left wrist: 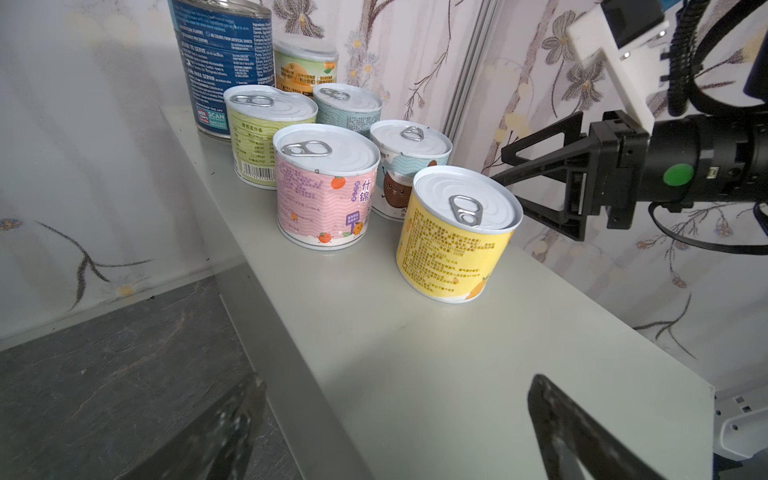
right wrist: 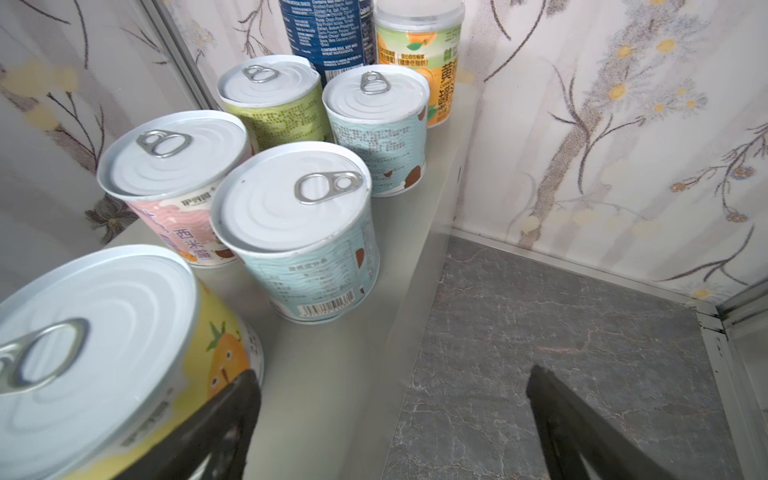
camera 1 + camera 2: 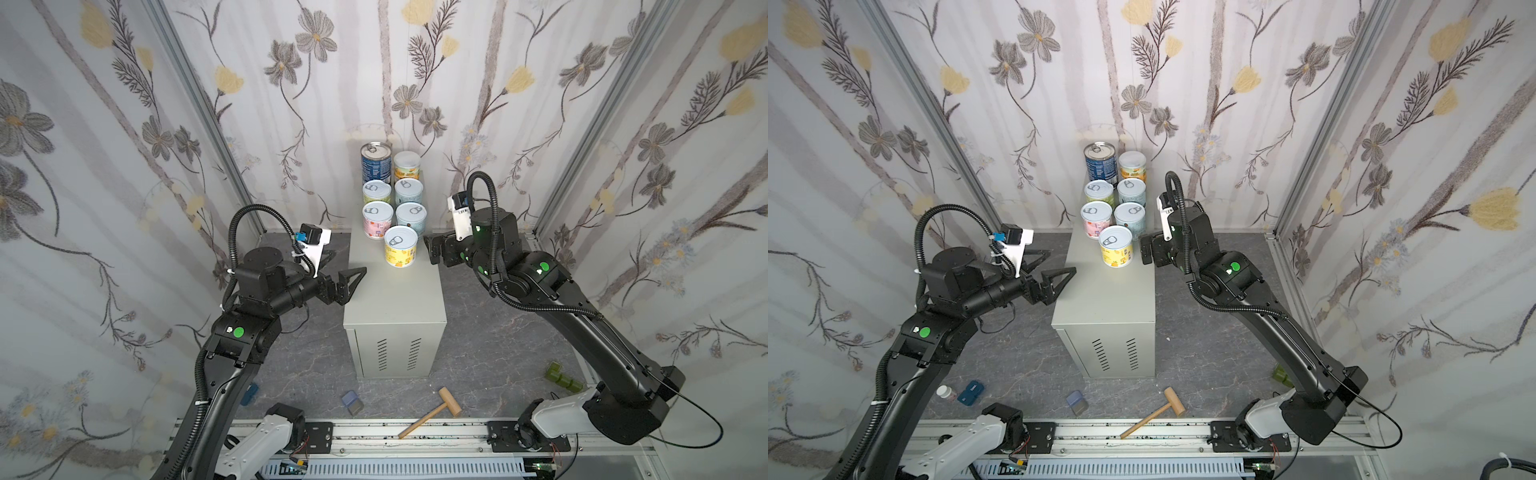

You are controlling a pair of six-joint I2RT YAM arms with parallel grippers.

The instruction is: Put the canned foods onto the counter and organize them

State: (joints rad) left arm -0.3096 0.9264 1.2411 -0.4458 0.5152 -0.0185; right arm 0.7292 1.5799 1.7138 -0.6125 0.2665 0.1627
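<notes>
Both gape wide and hold nothing: the left end effector (image 3: 348, 264) at the left edge of the surface (image 3: 390, 299), the right end effector (image 3: 430, 250) just beside the yellow can (image 3: 400, 251). Seven cans (image 3: 409, 216) stand upright mid-frame on the surface's far half: one tall blue can (image 3: 376, 164), six short, white-lidded, pastel-labelled.

Bright, even light; only faint shadows on the counter (image 3: 386, 299). Both top views bow at the edges, and the left end effector (image 1: 397, 380) blurs in its wrist view.
</notes>
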